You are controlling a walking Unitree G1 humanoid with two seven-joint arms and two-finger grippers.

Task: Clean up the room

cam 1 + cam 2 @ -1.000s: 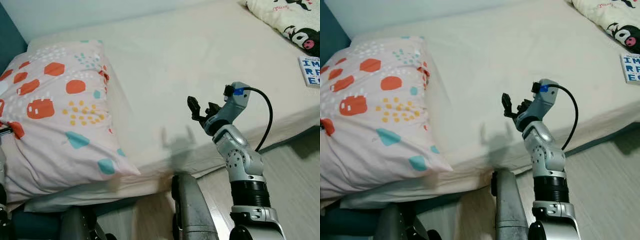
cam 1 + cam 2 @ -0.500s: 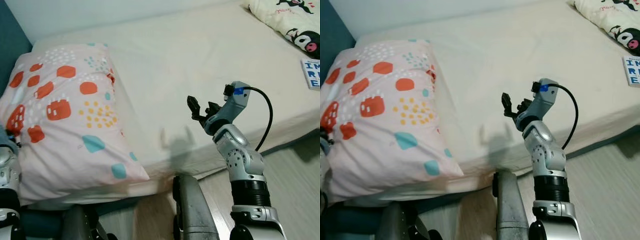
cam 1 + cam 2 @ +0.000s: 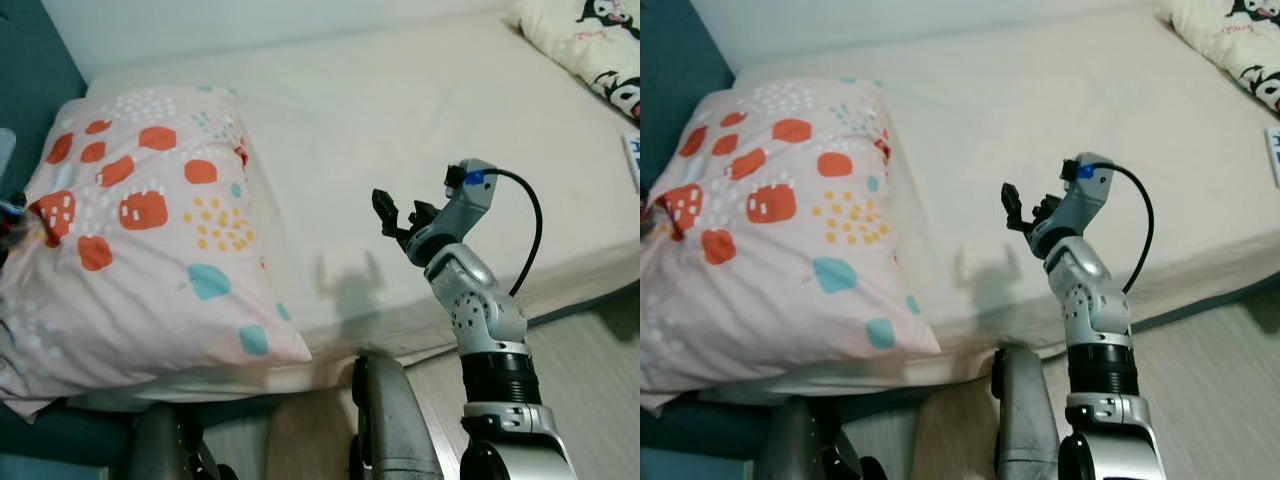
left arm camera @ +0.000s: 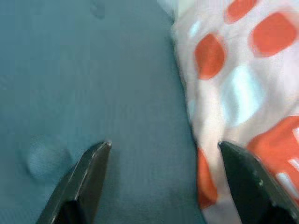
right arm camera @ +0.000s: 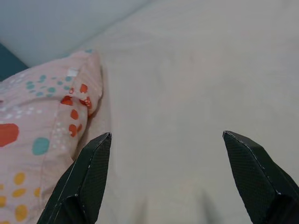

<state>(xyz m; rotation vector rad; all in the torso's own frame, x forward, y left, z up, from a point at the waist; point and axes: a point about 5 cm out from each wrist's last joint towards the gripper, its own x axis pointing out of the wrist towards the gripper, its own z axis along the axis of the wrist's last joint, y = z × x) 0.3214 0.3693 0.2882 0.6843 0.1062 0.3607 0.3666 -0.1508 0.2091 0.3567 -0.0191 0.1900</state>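
Left eye view has the cream bed (image 3: 400, 110) across most of the frame, with the spotted pillow (image 3: 150, 240) at left, its lower edge overhanging the mattress, and a cartoon-print pillow (image 3: 600, 50) at upper right. To do this step well, I judge the pillow should be pushed fully onto the mattress and squared to the headboard end. Right gripper (image 3: 400, 215) hovers wide at centre over the sheet; left gripper (image 4: 163, 182) spreads wide beside the pillow's edge, holding nothing; no writing is legible.
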